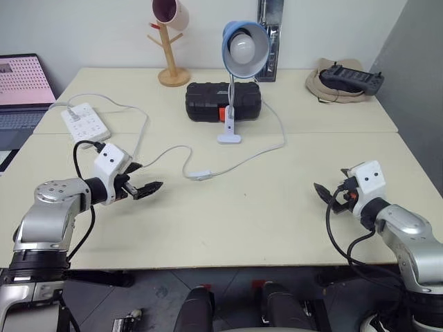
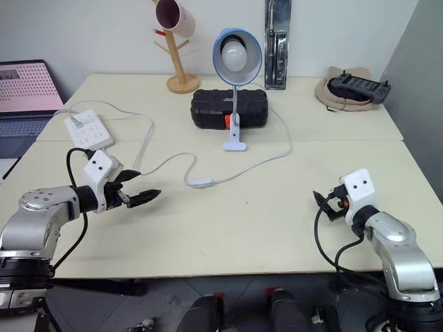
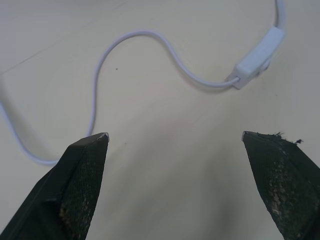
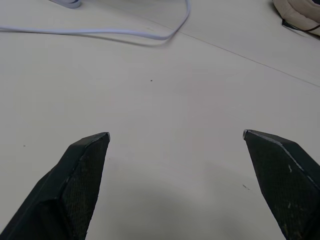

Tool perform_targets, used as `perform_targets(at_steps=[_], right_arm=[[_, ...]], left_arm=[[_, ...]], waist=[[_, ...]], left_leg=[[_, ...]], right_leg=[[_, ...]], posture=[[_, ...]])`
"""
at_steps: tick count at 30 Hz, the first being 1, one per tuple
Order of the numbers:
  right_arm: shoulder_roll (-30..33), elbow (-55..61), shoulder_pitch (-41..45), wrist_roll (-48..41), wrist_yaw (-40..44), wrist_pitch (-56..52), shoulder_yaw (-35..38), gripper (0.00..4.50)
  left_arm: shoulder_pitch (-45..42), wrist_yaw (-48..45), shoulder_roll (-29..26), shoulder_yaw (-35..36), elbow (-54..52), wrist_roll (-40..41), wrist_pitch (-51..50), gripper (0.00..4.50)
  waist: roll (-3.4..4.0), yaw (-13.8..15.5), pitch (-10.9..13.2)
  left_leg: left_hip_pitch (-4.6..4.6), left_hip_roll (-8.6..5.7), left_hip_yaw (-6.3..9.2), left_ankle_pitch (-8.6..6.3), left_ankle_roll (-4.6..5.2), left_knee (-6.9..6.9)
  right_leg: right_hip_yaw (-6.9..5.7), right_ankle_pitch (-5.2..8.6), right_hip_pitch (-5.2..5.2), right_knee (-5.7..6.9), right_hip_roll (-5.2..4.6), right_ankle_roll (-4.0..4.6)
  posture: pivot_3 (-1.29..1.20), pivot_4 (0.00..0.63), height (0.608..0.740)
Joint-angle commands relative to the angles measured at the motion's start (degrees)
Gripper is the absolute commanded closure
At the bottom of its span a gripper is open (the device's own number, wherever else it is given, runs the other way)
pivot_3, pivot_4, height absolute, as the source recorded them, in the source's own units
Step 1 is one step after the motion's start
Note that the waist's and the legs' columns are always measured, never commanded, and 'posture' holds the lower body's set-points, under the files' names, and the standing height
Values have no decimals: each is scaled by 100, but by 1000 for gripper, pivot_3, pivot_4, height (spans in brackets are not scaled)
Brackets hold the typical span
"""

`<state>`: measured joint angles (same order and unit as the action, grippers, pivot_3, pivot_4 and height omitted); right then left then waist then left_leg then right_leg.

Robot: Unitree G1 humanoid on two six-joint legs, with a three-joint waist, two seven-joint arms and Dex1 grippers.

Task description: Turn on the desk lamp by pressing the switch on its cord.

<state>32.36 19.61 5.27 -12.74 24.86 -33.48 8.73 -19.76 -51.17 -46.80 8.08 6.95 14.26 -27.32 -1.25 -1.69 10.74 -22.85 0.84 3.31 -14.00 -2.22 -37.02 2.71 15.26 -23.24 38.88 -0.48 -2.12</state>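
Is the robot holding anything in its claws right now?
No, nothing. The left claw is wide open above the table, with the switch lying ahead of it, untouched. The right claw is open too, over bare table.

wall (image 1: pixel 97 28): white | table (image 1: pixel 228 228): beige, two-part | floor (image 1: pixel 159 290): dark

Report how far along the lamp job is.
Nothing looks done: the desk lamp shows no glow. In hand: the left gripper, open and empty, hovers over the table short of the switch on the cord. The right gripper is open, well away. Left: reach and press the switch.
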Motion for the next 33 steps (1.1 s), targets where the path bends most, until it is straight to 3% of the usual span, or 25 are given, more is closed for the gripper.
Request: perform_targets(at_steps=[1, 12, 17, 23, 33], right_arm=[[30, 21, 134, -44, 160, 153, -47, 0], [50, 49, 234, -1, 216, 167, -94, 0], [70, 12, 271, 1, 341, 184, -154, 0], [132, 107, 421, -220, 780, 145, -343, 0], [-136, 859, 446, -519, 632, -361, -509, 0]], left_arm=[[-29, 95, -82, 208, -274, 87, -57, 35], [-306, -304, -270, -35, -165, 127, -13, 35], [-1015, -679, -232, -564, 783, -286, 539, 35], [-2113, -2100, -120, -1347, 2003, -582, 1646, 35], [-3369, -2993, 539, -2106, 4342, -1441, 3559, 35]], waist=[[0, -1, 0], [0, -4, 0], [0, 0, 0], [0, -8, 0], [-1, -12, 1]], left_leg=[[0, 0, 0, 0, 0, 0], [1, 2, 0, 0, 0, 2], [2, -2, -2, 0, 0, -2], [-3, -2, -2, 0, 0, 0], [-8, -2, 2, 0, 1, -2]], right_leg=[[0, 0, 0, 0, 0, 0], [-1, -1, -1, 1, 2, 3], [1, 0, 1, 0, 1, 0], [-1, -3, -2, -1, 6, 5], [-3, -2, -4, 1, 8, 3]], posture=[[0, 150, 740], [0, 150, 740], [0, 150, 740], [0, 150, 740], [0, 150, 740]])
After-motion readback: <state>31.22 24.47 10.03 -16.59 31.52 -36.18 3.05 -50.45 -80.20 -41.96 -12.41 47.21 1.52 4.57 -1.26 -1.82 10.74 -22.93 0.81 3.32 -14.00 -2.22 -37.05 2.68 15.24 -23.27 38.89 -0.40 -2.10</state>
